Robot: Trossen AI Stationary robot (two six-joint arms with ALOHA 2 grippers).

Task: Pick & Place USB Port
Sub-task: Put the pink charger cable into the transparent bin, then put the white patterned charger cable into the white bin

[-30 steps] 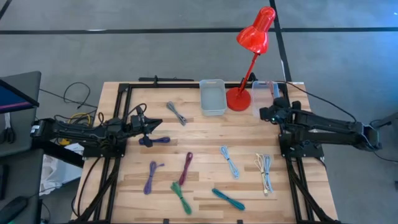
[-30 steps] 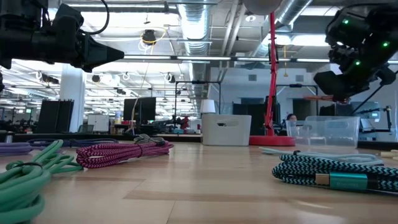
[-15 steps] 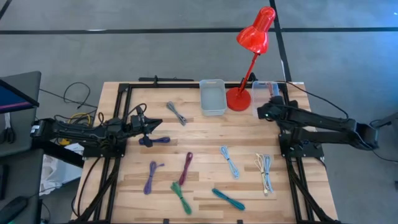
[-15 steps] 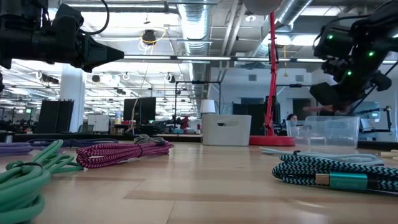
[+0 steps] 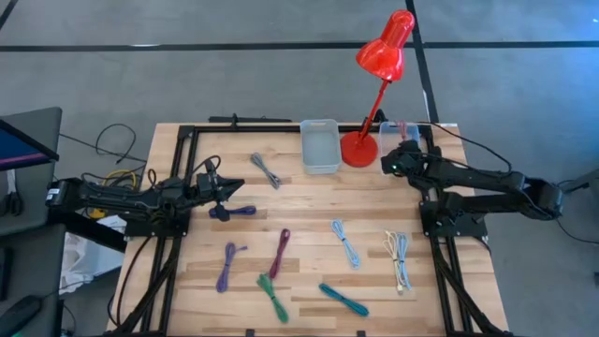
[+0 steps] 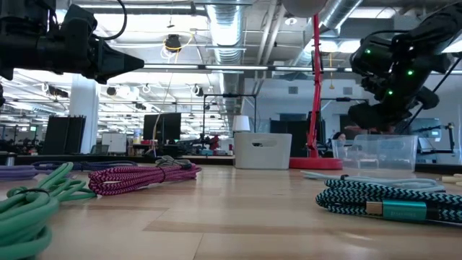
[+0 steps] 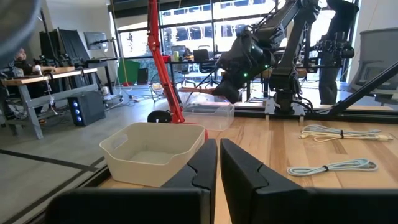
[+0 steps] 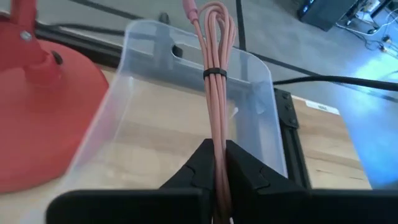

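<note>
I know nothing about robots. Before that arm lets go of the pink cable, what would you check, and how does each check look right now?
1. Bundled pink cable gripped between the right gripper fingers: ok.
2. Cable hanging over the clear plastic bin: ok in the right wrist view.
3. Bin interior free of other items: ok, only bare floor shows.
4. Red desk lamp base clear of the drop: ok, it sits beside the bin, outside its wall.
5. Left gripper out of the way: ok, it is shut and waits on the table's far side.
6. How far the cable's lower end hangs above the bin floor: cannot tell, the fingers hide it.
</note>
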